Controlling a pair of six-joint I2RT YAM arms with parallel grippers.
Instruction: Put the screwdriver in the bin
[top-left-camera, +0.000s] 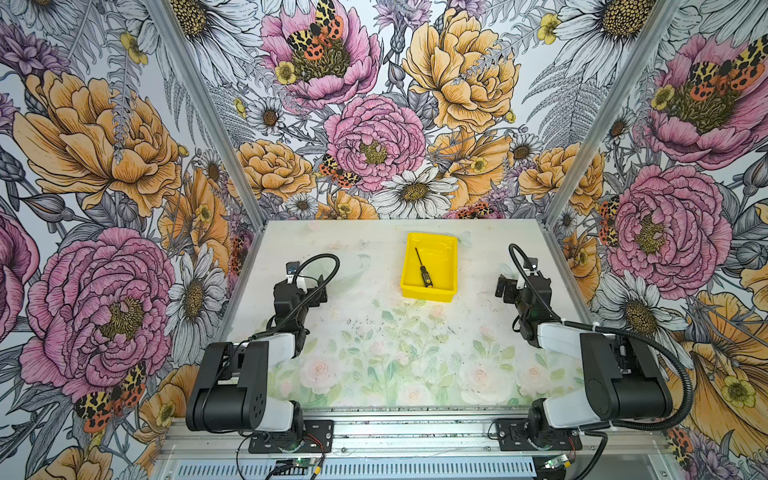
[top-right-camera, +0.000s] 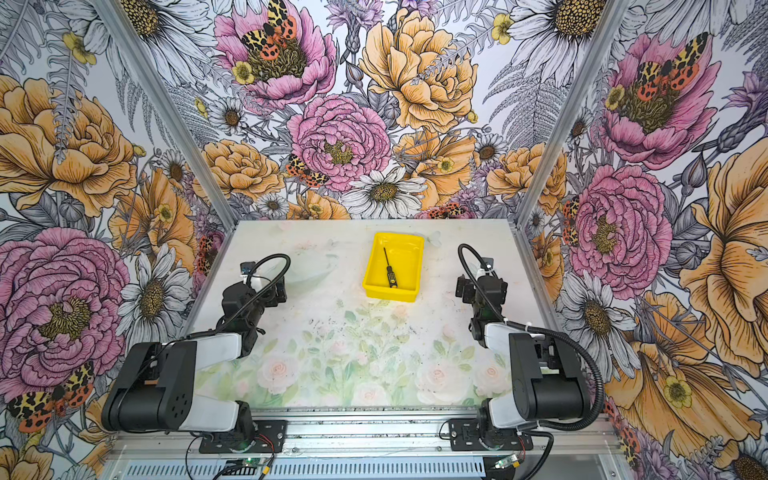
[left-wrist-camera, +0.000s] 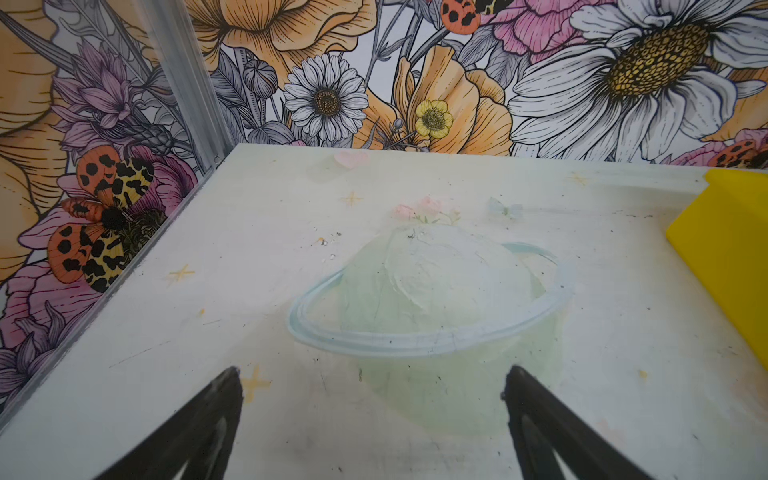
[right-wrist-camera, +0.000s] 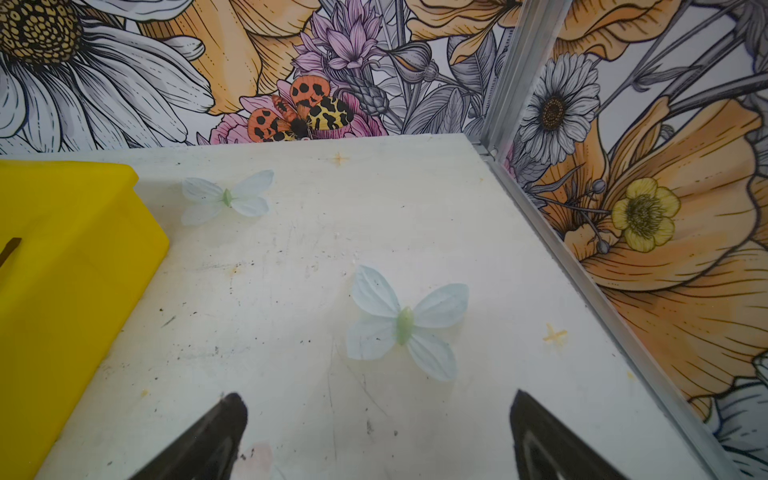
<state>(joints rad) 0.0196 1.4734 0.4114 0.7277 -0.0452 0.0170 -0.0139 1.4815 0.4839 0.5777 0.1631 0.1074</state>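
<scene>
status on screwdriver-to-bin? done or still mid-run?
Looks done: the screwdriver lies flat inside the bin, handle toward the near wall, in both top views. Nothing in hand: the left gripper and the right gripper are both open and empty over bare table, one on each side of the bin. Nothing visibly left to do.

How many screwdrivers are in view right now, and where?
1. The screwdriver lies inside the yellow bin at the back of the table, handle toward the arms. None shows on the table elsewhere; the arms could hide something.
</scene>
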